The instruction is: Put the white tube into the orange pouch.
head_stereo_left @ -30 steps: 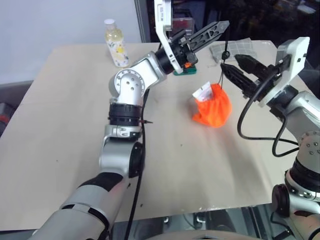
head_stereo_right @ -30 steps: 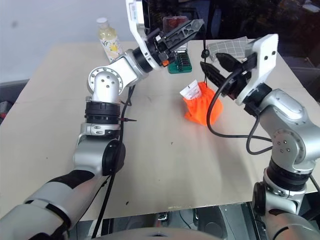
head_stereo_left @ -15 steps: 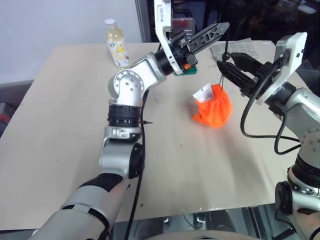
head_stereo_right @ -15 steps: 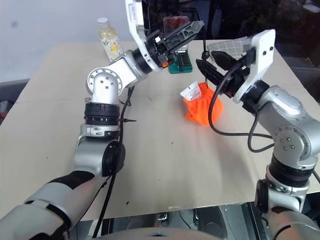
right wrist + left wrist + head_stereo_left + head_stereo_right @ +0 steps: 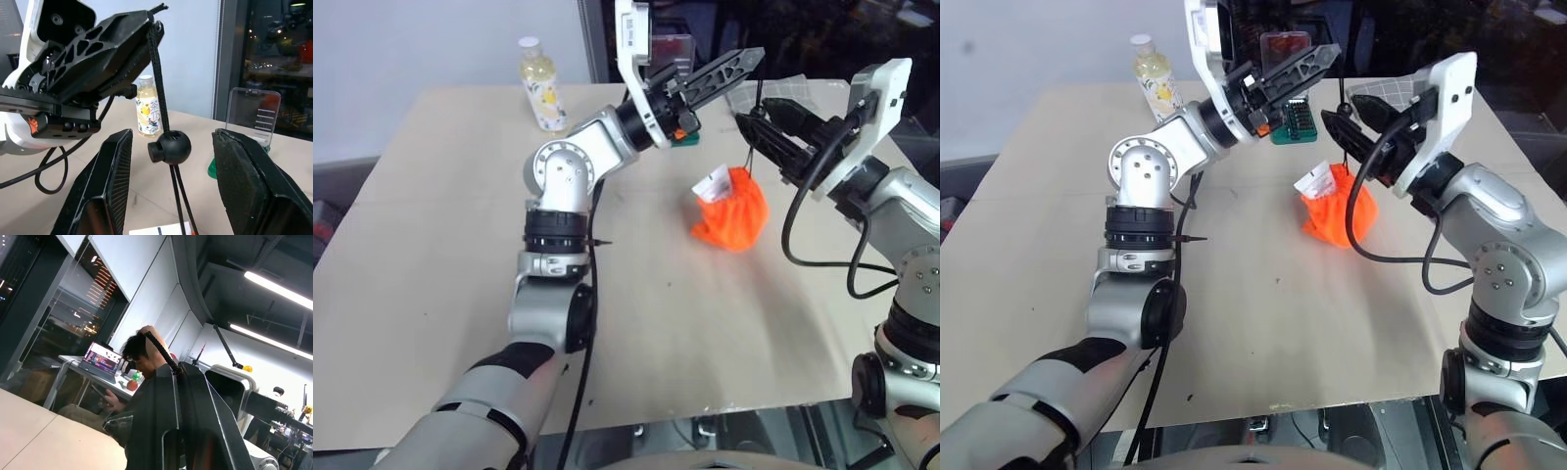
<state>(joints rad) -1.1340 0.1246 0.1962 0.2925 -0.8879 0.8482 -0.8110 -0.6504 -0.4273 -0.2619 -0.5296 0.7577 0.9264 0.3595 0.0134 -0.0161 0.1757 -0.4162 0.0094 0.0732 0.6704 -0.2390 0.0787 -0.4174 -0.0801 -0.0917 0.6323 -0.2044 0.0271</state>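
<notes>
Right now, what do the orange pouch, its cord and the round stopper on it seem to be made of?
Pouch: soft matte fabric, probably; it sags in crumpled folds. Cord: dark braided textile, since a woven texture and a frayed end show where the shut left tool pinches it. Stopper: smooth black ball with a slight sheen, likely plastic.

Most of the white tube (image 5: 711,183) is hidden inside the orange pouch (image 5: 732,217), only its flat end sticking out of the mouth. The grey checked pouch (image 5: 1393,92) is partly covered by the right gripper (image 5: 754,128). In the left wrist view the cord's (image 5: 160,354) lower run disappears behind the closed fingers (image 5: 161,421), and a seated person (image 5: 131,377) behind them is partly blocked.
</notes>
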